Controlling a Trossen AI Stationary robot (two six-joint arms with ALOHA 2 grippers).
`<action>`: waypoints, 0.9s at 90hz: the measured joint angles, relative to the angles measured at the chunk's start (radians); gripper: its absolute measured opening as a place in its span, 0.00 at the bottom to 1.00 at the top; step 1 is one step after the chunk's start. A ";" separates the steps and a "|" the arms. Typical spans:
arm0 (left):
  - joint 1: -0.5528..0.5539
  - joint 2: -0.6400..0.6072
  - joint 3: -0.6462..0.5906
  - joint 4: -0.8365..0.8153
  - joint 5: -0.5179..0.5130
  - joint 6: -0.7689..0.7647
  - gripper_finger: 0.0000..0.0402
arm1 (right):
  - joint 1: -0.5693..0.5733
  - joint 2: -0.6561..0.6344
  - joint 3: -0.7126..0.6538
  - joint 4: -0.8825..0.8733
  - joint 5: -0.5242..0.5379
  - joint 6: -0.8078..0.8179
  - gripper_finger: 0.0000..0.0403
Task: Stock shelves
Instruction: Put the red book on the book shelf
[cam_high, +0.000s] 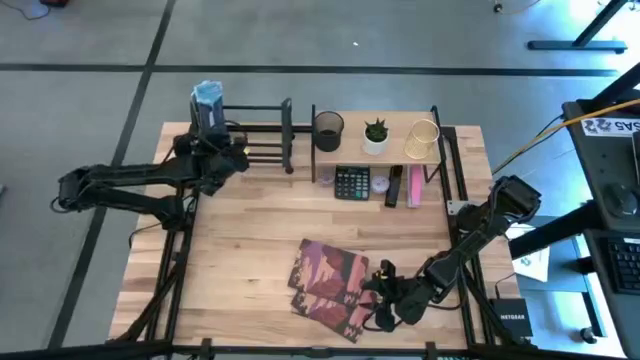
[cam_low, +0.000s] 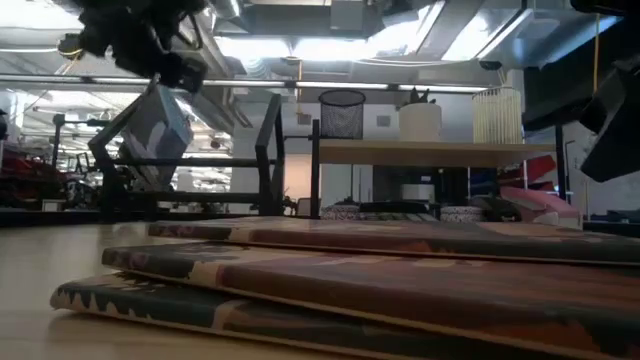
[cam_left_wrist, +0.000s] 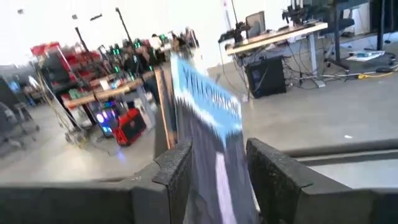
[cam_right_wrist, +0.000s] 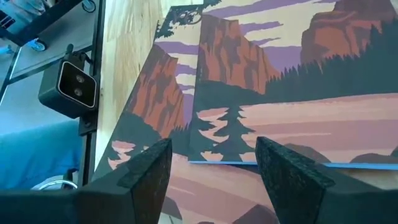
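Holding a blue book (cam_high: 208, 97) clamped upright over the black book rack (cam_high: 262, 135), the left gripper (cam_high: 214, 140) is mid-stocking; the right gripper (cam_high: 383, 300) hovers spread over stacked books (cam_high: 330, 283) left unshelved. The wooden shelf (cam_high: 395, 152) already carries items.

This looks like a robotics lab or engineering workshop set in a large open industrial hall. The wooden table (cam_high: 240, 240) stands on a bare grey concrete floor (cam_high: 90, 40) marked with dark lines, and exposed ducts and strip lights (cam_low: 300, 30) run across the ceiling. Beyond the table stand a height-adjustable desk with a monitor (cam_left_wrist: 258, 25) and trailing cables, and racks holding red gear (cam_left_wrist: 127, 121), possibly tool cases, though that part is blurred. A small camera unit (cam_right_wrist: 74, 87) is clamped at the table's edge, and a black network box (cam_high: 511, 318) lies on the table's front right corner.
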 joint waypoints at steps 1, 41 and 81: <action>-0.002 0.000 0.006 0.000 0.000 0.009 0.33 | 0.000 0.000 0.000 0.000 0.000 0.000 0.54; -0.398 -0.008 0.186 -0.001 0.069 0.049 0.33 | 0.001 0.000 0.000 -0.006 0.019 -0.094 0.54; -1.066 0.492 0.185 0.367 0.219 -0.315 0.20 | 0.014 0.020 0.025 0.103 0.049 -0.388 0.54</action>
